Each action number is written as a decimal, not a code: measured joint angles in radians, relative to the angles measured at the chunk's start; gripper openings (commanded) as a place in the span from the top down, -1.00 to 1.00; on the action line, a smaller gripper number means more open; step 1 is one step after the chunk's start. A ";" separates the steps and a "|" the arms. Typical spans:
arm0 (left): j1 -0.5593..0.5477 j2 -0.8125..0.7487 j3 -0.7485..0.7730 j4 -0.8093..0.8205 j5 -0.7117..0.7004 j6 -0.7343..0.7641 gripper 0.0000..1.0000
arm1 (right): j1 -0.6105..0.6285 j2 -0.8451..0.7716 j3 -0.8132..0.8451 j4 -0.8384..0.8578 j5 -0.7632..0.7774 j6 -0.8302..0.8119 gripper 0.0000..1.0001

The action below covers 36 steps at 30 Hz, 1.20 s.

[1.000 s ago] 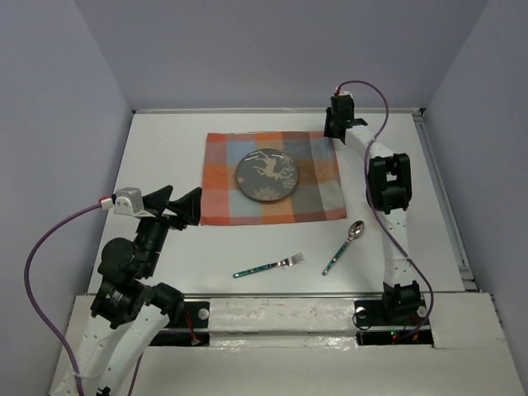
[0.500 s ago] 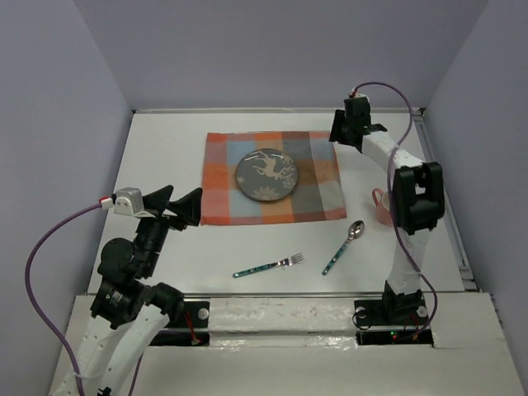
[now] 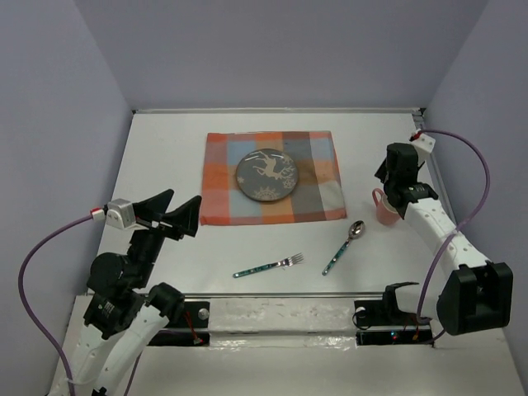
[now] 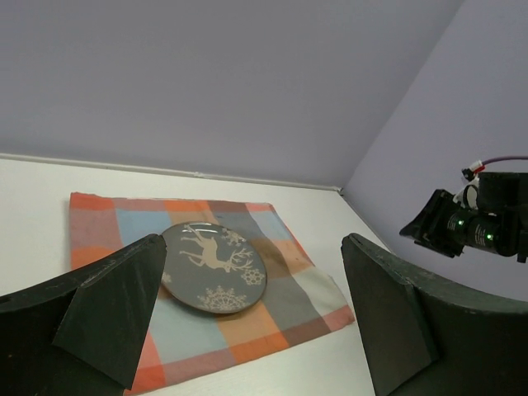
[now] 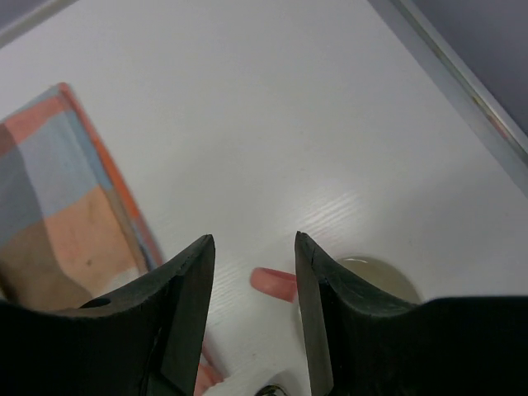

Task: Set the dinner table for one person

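The dinner table [image 3: 181, 157] is a white tabletop carrying an orange-and-grey plaid placemat [image 3: 322, 186] with a grey reindeer plate [image 3: 266, 175] on it. A fork [image 3: 268, 266] and a spoon [image 3: 344, 246] lie on the table in front of the mat. A pink cup [image 3: 381, 211] stands right of the mat. My right gripper [image 3: 387, 186] is moving open just over it; in the right wrist view the cup's handle [image 5: 274, 281] shows below the gap of the right gripper [image 5: 254, 241]. My left gripper [image 3: 180, 216] is wide open in the air near the mat's left front corner, holding nothing.
A metal rail [image 3: 441, 190] runs along the table's right edge, close to the right arm. Grey walls enclose the table on three sides. The left wrist view shows the plate [image 4: 213, 266] on the placemat [image 4: 247, 330] and the right arm [image 4: 470, 227] beyond.
The right arm swung from the mat's far right corner out to the right and nearer, still moving over the pink cup, and its jaws opened. The left arm dropped back slightly.
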 measured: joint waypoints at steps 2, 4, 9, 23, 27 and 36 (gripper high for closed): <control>-0.007 -0.009 0.000 0.000 -0.001 0.000 -0.98 | -0.013 0.001 -0.011 -0.017 0.016 0.008 -0.07; -0.013 -0.014 0.000 0.000 -0.002 0.000 -0.98 | -0.024 0.010 -0.016 -0.037 0.023 0.015 -0.07; -0.019 -0.023 0.000 0.000 -0.003 0.000 -0.98 | -0.028 0.077 -0.016 -0.048 0.024 0.037 -0.03; -0.031 -0.024 0.000 0.000 -0.003 0.000 -0.98 | -0.047 0.138 -0.024 -0.060 0.043 0.103 0.09; -0.031 -0.022 0.000 0.000 -0.003 0.000 -0.98 | -0.047 0.128 -0.043 -0.048 0.060 0.113 0.10; -0.031 -0.013 0.000 -0.001 -0.003 0.000 -0.98 | -0.047 -0.026 -0.095 -0.072 0.063 0.094 0.07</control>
